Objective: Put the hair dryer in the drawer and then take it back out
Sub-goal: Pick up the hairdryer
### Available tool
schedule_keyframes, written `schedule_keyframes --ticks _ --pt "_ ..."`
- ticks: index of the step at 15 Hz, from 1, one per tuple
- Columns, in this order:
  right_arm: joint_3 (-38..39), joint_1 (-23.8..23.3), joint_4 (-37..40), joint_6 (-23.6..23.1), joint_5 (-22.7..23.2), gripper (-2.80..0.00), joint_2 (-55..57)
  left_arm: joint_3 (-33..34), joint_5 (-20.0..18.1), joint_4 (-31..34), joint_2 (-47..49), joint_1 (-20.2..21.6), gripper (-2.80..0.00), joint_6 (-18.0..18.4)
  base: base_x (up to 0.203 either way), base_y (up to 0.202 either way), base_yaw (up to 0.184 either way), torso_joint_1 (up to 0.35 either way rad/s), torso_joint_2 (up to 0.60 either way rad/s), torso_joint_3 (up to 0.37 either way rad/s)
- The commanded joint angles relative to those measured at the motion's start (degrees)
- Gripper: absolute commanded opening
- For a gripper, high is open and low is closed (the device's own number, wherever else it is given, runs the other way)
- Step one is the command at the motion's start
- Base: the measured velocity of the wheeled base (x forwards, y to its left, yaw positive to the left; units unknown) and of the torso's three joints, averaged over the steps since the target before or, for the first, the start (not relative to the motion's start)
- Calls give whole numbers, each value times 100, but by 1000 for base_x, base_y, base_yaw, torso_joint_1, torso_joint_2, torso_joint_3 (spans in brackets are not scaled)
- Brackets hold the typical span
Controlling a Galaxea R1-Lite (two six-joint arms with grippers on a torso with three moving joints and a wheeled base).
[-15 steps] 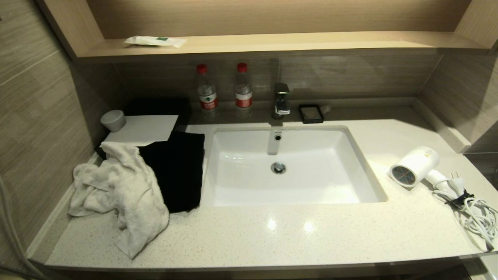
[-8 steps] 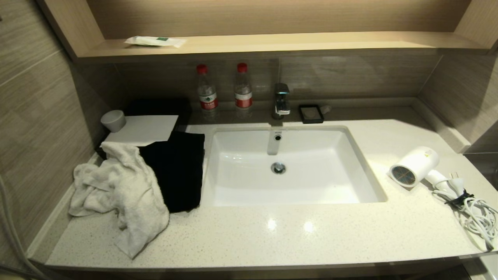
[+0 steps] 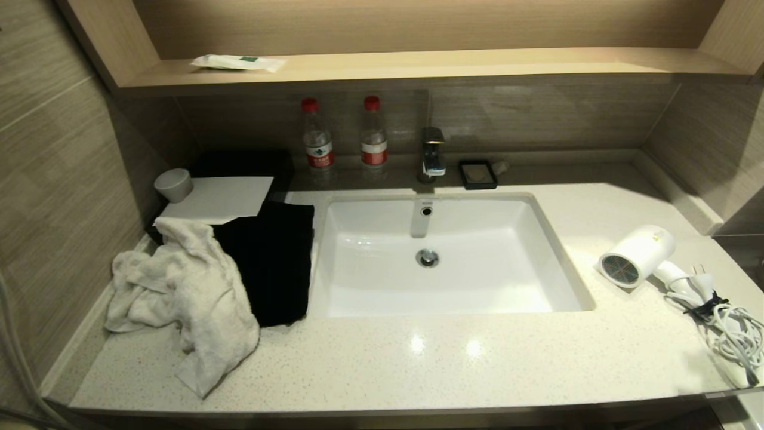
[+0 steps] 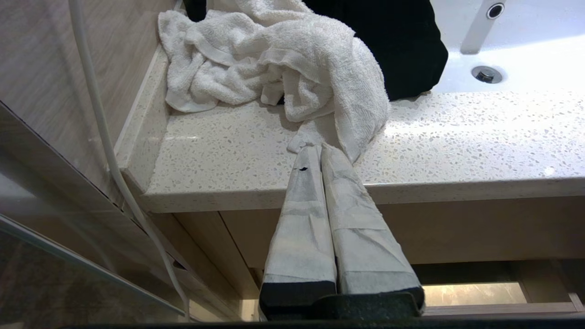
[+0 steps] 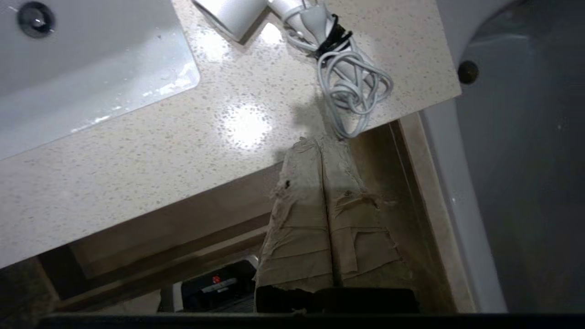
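Observation:
The white hair dryer (image 3: 635, 255) lies on the counter's right end, its grey grille facing the sink and its coiled cord (image 3: 731, 334) trailing toward the front corner. It also shows in the right wrist view, the hair dryer (image 5: 231, 13) with its cord (image 5: 354, 91). My right gripper (image 5: 322, 139) is shut and empty, hovering at the counter's front edge just short of the cord. The drawer's plain light-wood front (image 5: 173, 219) sits closed under the counter. My left gripper (image 4: 315, 148) is shut and empty, at the counter's front left edge near the towel. Neither gripper shows in the head view.
A white sink (image 3: 370, 286) fills the middle of the speckled counter (image 3: 418, 364). A crumpled white towel (image 3: 185, 298) and a black cloth (image 3: 274, 263) lie at the left. Two bottles (image 3: 316, 134), a tap (image 3: 431, 154) and a small black dish (image 3: 477, 174) stand at the back.
A shadow has fallen on the counter's front right corner beside the cord. The hair dryer and everything else on the counter lie where they were.

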Motion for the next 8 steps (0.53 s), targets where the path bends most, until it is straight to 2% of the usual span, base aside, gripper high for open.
schedule_keyframes --ticks 1,4,5,8 --pt "-35 -606 36 -474 162 -280 577 0 1 0 -2 0 -280 0 0 0 0 0 0 0" --pt "90 -1561 -135 -1903 1197 -280 1051 0 1 0 0 0 -280 0 0 0 0 0 0 0" --pt "321 -1796 -303 -2259 1405 -280 1108 0 1 0 -3 0 -280 0 0 0 0 0 0 0" --pt "1042 -2218 -744 -2535 2393 -280 1219 1 1 0 0 0 -280 -2 0 0 0 0 0 0"
